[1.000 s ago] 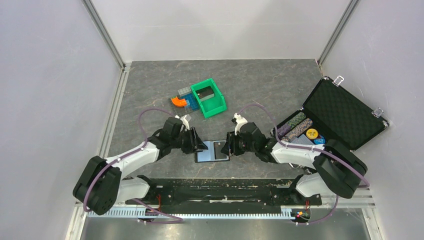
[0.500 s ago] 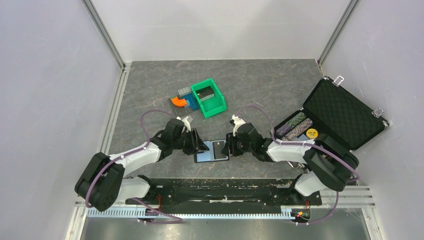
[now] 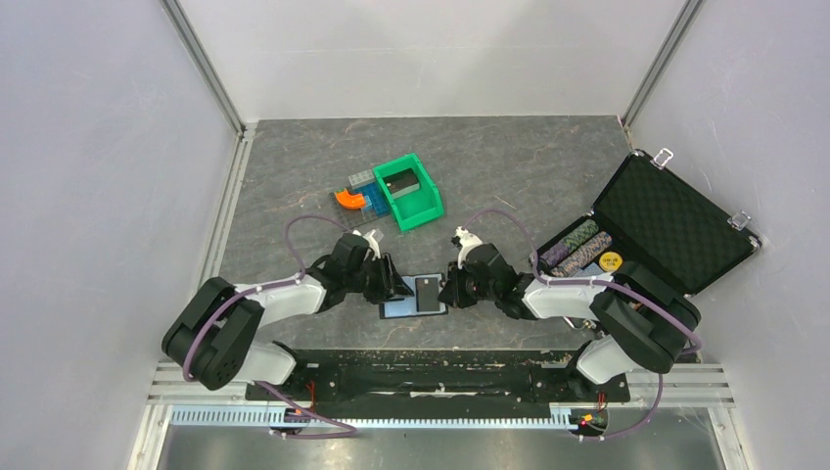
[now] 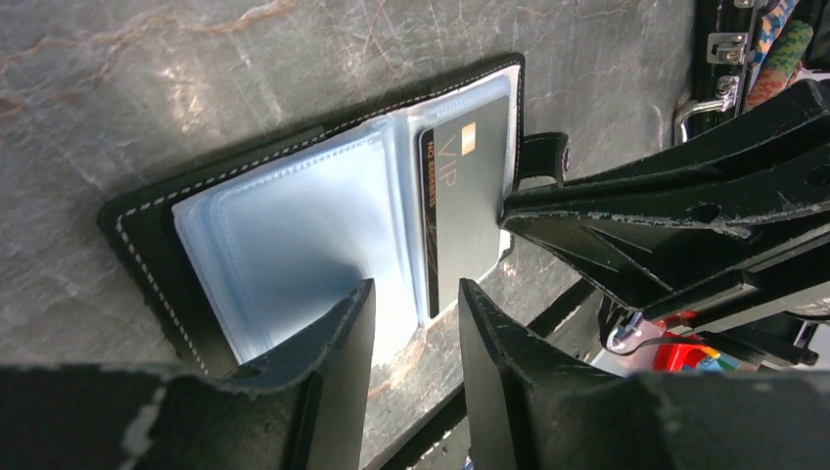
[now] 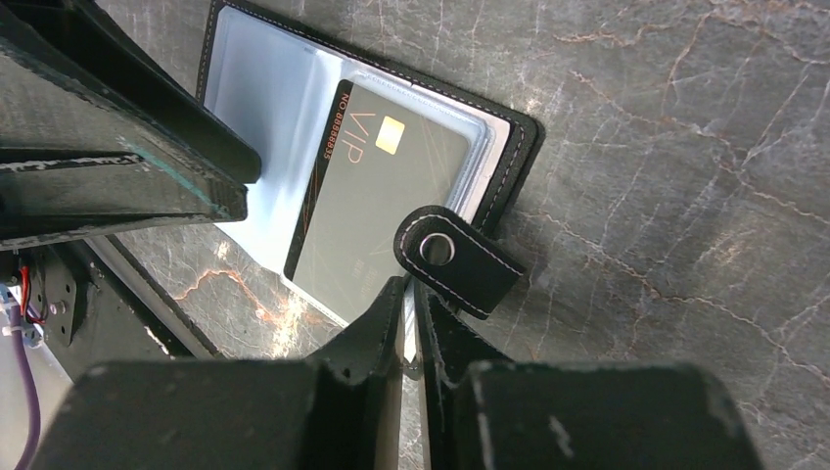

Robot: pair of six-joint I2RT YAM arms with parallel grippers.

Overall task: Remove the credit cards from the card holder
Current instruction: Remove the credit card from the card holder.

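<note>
The card holder lies open on the table between both arms, its clear blue-grey sleeves facing up. A black credit card marked VIP sticks partway out of the right sleeve. My right gripper is shut on the holder's right edge, just beside its snap strap. My left gripper is open above the holder, with one finger lying over the left panel. Any other cards are hidden.
A green bin with orange and blue pieces beside it stands behind the holder. An open black foam-lined case holding poker chips sits at the right. Walls close in the table on both sides.
My right gripper's jaws have closed onto the holder's edge. The left arm has edged slightly right toward the holder, its jaws unchanged.
</note>
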